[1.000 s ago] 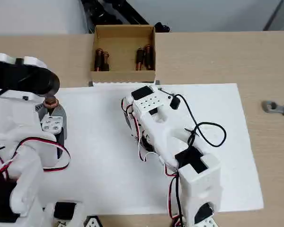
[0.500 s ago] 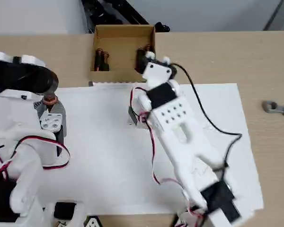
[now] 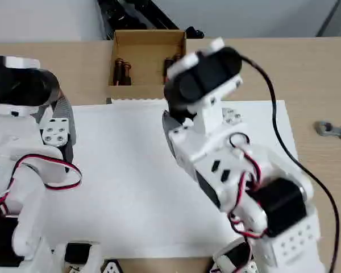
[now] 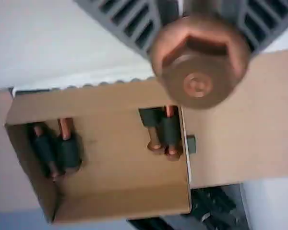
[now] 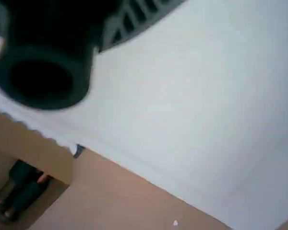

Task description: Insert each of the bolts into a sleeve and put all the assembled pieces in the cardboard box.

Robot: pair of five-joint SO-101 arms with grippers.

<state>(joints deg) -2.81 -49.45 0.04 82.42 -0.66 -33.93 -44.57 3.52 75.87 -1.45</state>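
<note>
Left gripper (image 4: 201,19): clamping a copper bolt (image 4: 197,62).
Right gripper (image 5: 77,24): clamping a black sleeve (image 5: 43,72) above the white sheet (image 5: 192,105).
Cardboard box (image 3: 145,68): sitting at 12 o'clock on the table (image 3: 307,62), holding four assembled pieces (image 4: 163,132).

The high view looks steeply down over the wooden table (image 3: 324,68), with the open brown cardboard box (image 3: 148,63) at its far edge. The left wrist view faces down into that box (image 4: 116,160) from close above. The right wrist view hangs low beside the box (image 5: 33,154), over the white paper sheet (image 5: 192,96).

Copper bolt (image 4: 197,62); seemingly black sleeve (image 5: 62,50); brown box (image 4: 120,167).
</note>
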